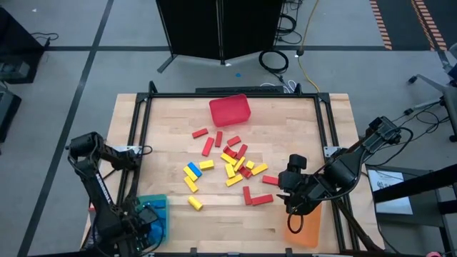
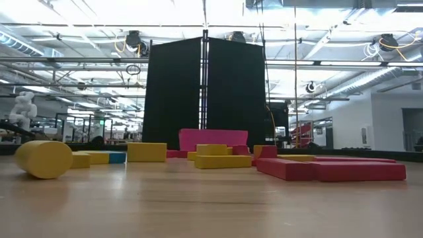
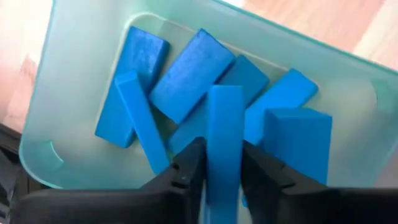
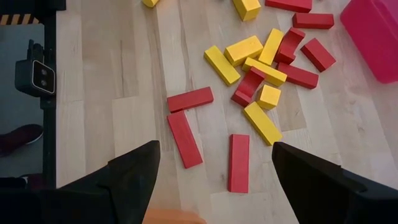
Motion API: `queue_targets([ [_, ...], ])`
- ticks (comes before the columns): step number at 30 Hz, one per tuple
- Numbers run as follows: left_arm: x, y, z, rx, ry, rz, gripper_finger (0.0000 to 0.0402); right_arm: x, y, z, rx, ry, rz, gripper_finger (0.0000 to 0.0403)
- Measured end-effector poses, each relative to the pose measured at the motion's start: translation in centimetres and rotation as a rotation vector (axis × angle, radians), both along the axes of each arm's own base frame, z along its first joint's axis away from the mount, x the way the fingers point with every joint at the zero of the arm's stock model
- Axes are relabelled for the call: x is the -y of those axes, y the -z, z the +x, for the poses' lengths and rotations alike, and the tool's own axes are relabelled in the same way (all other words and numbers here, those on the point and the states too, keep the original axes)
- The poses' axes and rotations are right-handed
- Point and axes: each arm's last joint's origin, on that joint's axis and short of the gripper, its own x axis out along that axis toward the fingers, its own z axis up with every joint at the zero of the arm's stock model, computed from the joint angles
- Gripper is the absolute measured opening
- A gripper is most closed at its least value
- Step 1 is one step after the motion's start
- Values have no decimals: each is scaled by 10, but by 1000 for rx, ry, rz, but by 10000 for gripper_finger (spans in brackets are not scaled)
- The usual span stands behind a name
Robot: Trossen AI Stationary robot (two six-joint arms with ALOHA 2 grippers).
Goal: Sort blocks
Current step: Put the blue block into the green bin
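Note:
Red and yellow blocks (image 1: 232, 165) lie loose on the middle of the wooden table, one blue block (image 1: 193, 168) among them. My left gripper (image 3: 224, 177) hangs at the near left over a pale teal bin (image 1: 158, 203) and is shut on a blue block (image 3: 224, 124). Several blue blocks (image 3: 186, 74) lie heaped in the bin (image 3: 74, 74). My right gripper (image 4: 214, 186) stands open above the table's near right, by an orange bin (image 1: 305, 227), with red blocks (image 4: 239, 163) on the wood below it. My left gripper pinches the blue block's two broad faces between its two fingers, coming from above and pointing down. The block runs across the fingers, about level, its far end (image 3: 224, 93) out over the heap. I cannot tell whether that end touches the heap.
A red bin (image 1: 230, 109) stands at the far middle of the table. A black frame (image 1: 143, 128) runs along the table's left, far and right sides. Bare wood lies between the block pile and the near edge. A rounded yellow piece (image 2: 43, 158) lies close to the low camera.

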Motion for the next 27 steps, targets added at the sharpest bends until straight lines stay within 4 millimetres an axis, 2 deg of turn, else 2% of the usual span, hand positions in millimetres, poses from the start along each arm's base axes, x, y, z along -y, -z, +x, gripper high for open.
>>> queue_targets([
  [5,1,0,0,-19,7,-14,169,0,0,0,0,-3,-2,306],
  [9,-1,-2,3,-53,-10,-40,183,0,0,0,-1,-9,-6,306],
  [13,-12,-21,20,42,-72,-38,185,0,0,0,-1,-13,-10,306],
  [16,-32,-38,37,166,-148,-8,186,0,0,0,4,-11,-18,306],
  [21,-85,-59,70,314,-347,97,186,2,-1,1,32,17,-49,306],
  [24,-115,-64,92,343,-401,158,187,2,-1,1,40,21,-52,306],
  [27,-144,-62,113,290,-375,202,187,2,-1,2,44,28,-47,306],
])
